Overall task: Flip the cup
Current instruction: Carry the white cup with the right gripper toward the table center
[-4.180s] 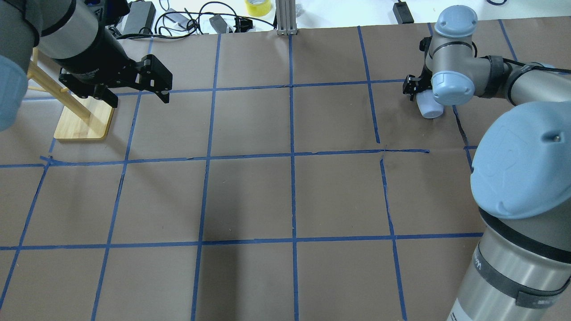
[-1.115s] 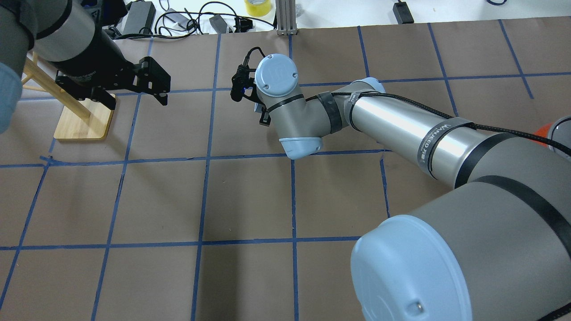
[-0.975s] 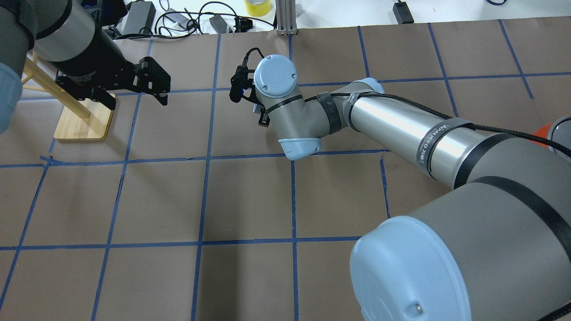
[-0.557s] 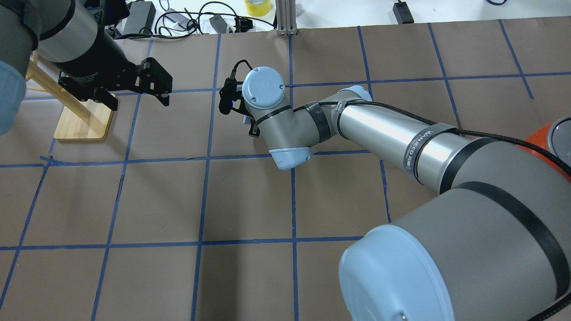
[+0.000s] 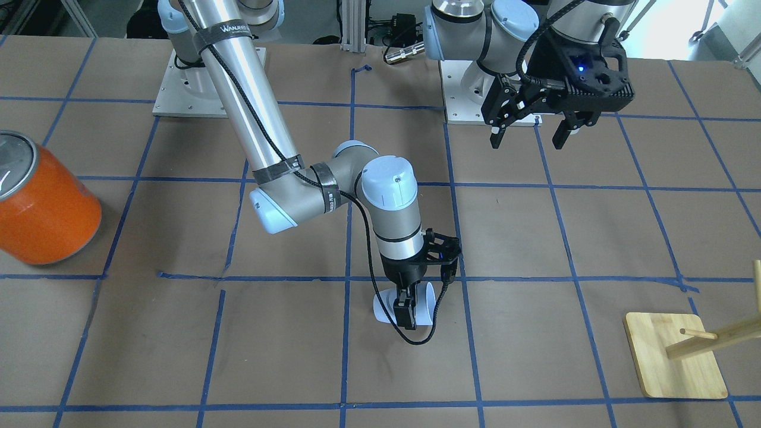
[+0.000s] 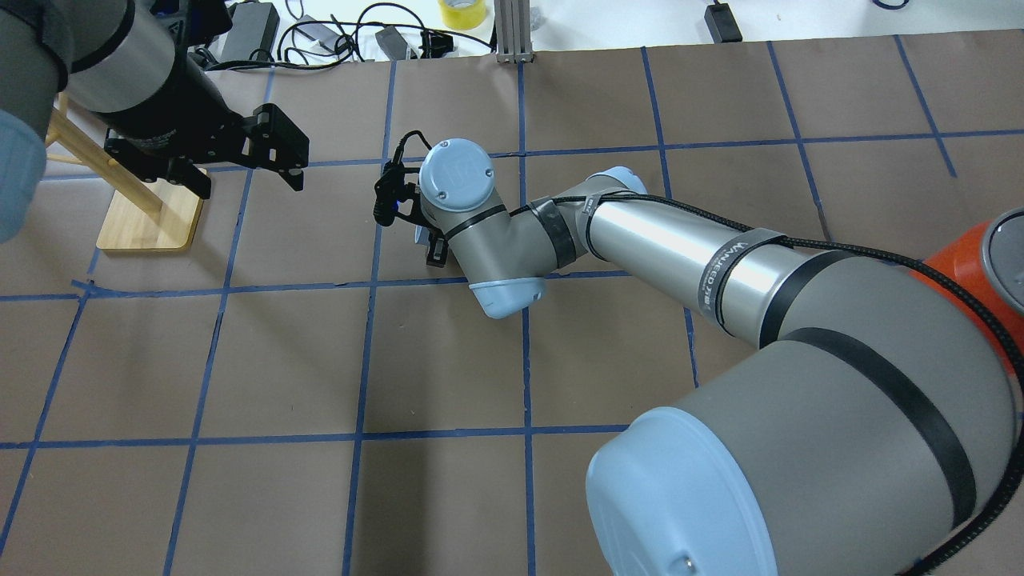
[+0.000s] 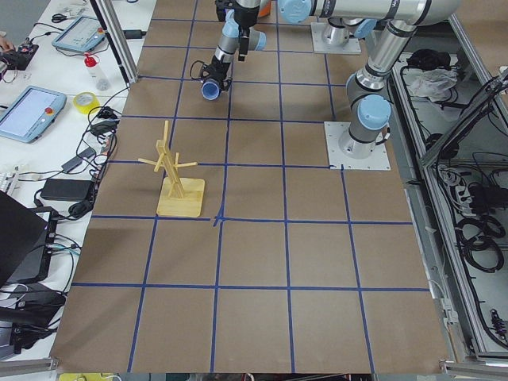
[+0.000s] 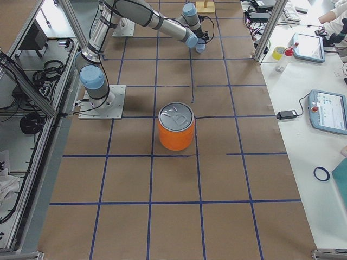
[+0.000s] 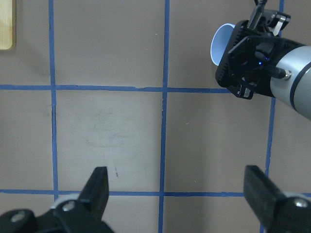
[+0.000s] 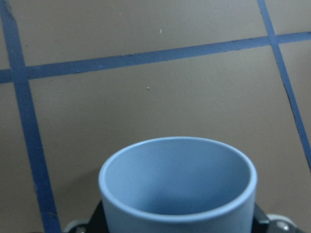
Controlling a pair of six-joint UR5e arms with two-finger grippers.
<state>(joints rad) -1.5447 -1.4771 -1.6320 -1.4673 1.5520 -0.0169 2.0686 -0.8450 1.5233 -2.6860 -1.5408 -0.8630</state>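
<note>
The pale blue-white cup [image 5: 423, 299] is gripped on its side by my right gripper [image 5: 406, 310], low over the brown table near its middle. Its open mouth points toward my left arm, as the left wrist view [image 9: 222, 42] and the exterior left view [image 7: 209, 90] show. The right wrist view looks into the cup's mouth [image 10: 177, 182]. From overhead the right gripper [image 6: 426, 238] shows, with the cup almost wholly hidden under the wrist. My left gripper [image 5: 529, 135] is open and empty, hovering well apart; it also shows overhead [image 6: 250, 170].
A large orange can [image 5: 41, 205] with a silver top stands at the robot's right end of the table [image 8: 176, 129]. A wooden peg stand [image 5: 675, 355] [image 6: 150, 218] stands at the left end, under my left arm. Blue tape lines grid the brown paper.
My right arm has carried the cup from the far right of the table to the middle, and in the last second kept moving left. The left arm has barely moved.
</note>
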